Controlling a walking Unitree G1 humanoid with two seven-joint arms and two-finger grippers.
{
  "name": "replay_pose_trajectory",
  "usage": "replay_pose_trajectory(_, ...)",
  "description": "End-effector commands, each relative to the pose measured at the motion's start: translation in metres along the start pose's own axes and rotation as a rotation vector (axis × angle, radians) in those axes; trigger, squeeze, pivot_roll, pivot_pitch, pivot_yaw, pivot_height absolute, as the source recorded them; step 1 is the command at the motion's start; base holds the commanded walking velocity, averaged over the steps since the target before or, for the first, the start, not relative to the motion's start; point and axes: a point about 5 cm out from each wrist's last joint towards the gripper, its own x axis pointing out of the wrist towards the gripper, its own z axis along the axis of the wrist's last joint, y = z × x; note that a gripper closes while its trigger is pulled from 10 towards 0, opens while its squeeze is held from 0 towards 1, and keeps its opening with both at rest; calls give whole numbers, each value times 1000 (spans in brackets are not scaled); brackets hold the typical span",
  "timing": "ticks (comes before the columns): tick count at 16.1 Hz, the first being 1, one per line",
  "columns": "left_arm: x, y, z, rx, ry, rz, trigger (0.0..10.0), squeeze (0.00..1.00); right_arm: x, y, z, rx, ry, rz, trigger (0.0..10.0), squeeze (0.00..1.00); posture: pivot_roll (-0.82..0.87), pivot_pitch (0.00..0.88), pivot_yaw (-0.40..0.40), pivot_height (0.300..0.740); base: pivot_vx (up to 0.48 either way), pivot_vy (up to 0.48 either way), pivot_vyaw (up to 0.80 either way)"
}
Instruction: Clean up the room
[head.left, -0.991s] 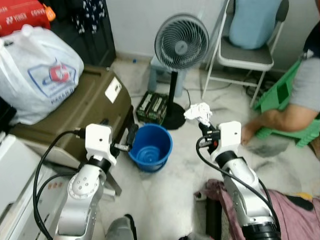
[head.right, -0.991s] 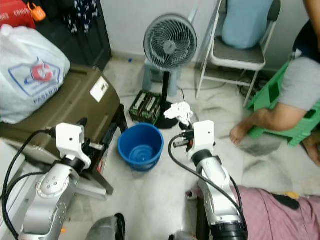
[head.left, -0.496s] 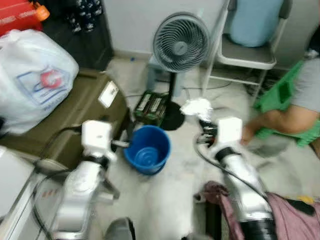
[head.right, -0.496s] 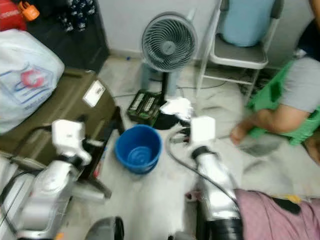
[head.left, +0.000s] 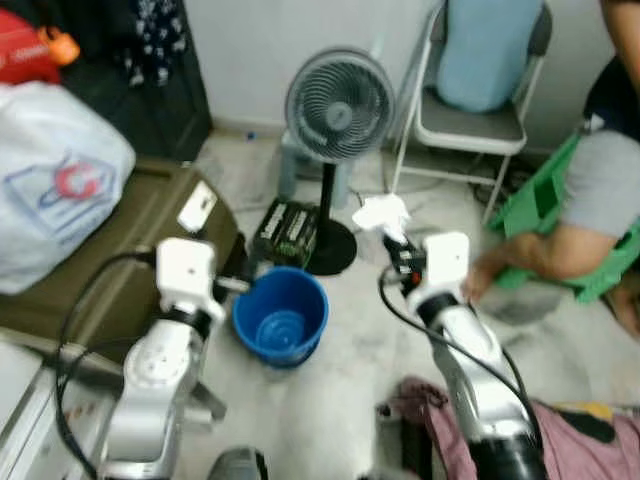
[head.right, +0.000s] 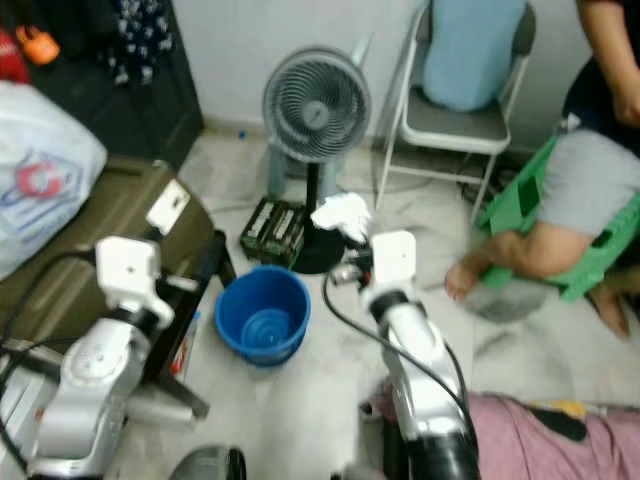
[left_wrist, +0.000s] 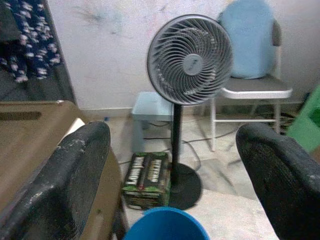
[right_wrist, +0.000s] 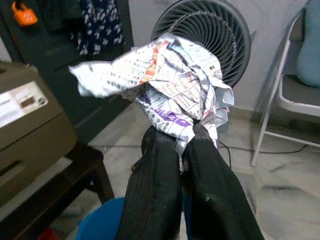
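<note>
One bucket (head.left: 280, 317) — one fan (head.left: 338, 105) — one chair (head.left: 470, 122), one crumpled newspaper (right_wrist: 165, 82), two end effectors.

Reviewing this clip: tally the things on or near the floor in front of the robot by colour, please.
Blue: 2, the bucket and the stool behind the fan.
White: 2, the crumpled paper pinched in the right gripper, and the plastic bag.
Green: 2, the stool and the carton.
Grey: 1, the fan.
Olive: 1, the suitcase.
Total: 8.
</note>
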Motion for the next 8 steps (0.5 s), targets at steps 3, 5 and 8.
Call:
replay_pose_trajectory(3, 3, -7, -1, 7, 6, -19, 10000, 0, -5, -7, -1, -22, 4, -17, 10000, 0, -8, 98, -9, 740, 0, 0, 406)
replay_pose_trajectory(5, 3, -7, -1, 7, 4, -32, 10000, 0, -4, -8, -2, -20, 6, -22, 10000, 0, -7, 97, -9, 740, 0, 0, 800)
replay_pose_trajectory(8, 3, -9, 0, 0, -1, -46, 10000, 0, -3, -8, -1, -21, 6, -23, 10000, 0, -7, 93, -11, 740, 0, 0, 663)
